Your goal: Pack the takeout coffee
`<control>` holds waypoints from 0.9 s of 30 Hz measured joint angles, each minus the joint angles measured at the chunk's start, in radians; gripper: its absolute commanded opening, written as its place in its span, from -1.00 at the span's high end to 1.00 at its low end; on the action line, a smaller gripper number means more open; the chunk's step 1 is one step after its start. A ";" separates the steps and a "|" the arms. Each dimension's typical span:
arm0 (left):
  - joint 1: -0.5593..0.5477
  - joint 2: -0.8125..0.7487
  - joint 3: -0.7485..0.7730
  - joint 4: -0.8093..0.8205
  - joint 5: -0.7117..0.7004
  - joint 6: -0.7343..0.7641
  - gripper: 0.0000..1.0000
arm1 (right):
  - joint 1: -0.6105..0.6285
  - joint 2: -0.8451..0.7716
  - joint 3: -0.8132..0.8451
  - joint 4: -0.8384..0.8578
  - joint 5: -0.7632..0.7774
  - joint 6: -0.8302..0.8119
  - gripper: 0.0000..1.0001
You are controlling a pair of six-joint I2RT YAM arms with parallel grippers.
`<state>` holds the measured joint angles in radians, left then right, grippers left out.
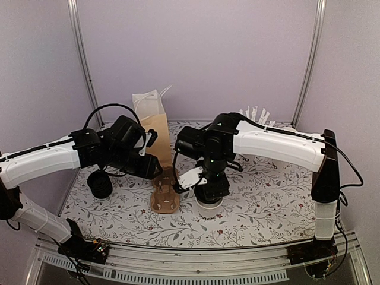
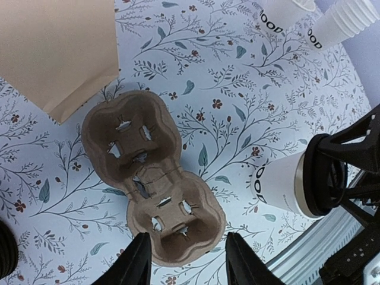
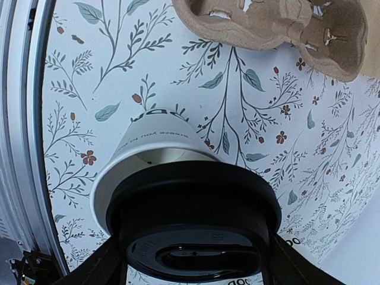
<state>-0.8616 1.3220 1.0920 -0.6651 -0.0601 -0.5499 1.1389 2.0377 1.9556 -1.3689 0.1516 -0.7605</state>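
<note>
1. One coffee cup (image 2: pixel 276 184) in play: stands upright on the table (image 2: pixel 237 89), close to the near edge and about midway along it, black lid (image 3: pixel 196 196) held over it, not yet on.
2. Lid sits inside the right gripper (image 3: pixel 193 243): fingers down either side of the lid and pressed against it, so clamped on the lid, not the cup.
3. Just to the left of the cup, apart from it: a cardboard cup carrier (image 2: pixel 151 178) with two pockets, both empty.
4. Long axis of the carrier: from the near edge toward the far edge, leaning slightly. Puts one pocket level with the cup and the other farther back, toward the brown paper bag (image 2: pixel 53 47) by the far edge.
5. Above the near pocket: the left gripper (image 2: pixel 189 240), jaws apart, holding nothing, with the carrier's end showing between its fingers.
6. Probably calls for the lid to go on, then a short lift of the cup, a small sideways carry to the left, then straight down into the near pocket. Falls to the right arm, which has the lid and is the nearer.
7. Worth watching: the left gripper is over the near pocket, so little room to lower the cup unless it backs off or drops to steady the carrier.
</note>
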 measured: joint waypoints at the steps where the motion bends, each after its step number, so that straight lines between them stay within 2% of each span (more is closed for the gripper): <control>1: 0.000 -0.003 -0.002 0.000 0.000 0.000 0.10 | 0.000 0.000 -0.001 0.001 0.000 0.000 -0.52; 27: 0.005 -0.008 -0.013 0.018 0.008 0.005 0.10 | 0.036 -0.029 -0.037 0.000 0.023 0.002 -0.52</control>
<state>-0.8562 1.3140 1.0794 -0.6476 -0.0525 -0.5446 1.1748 2.0090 1.9190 -1.3689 0.1745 -0.7586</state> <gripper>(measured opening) 0.452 0.762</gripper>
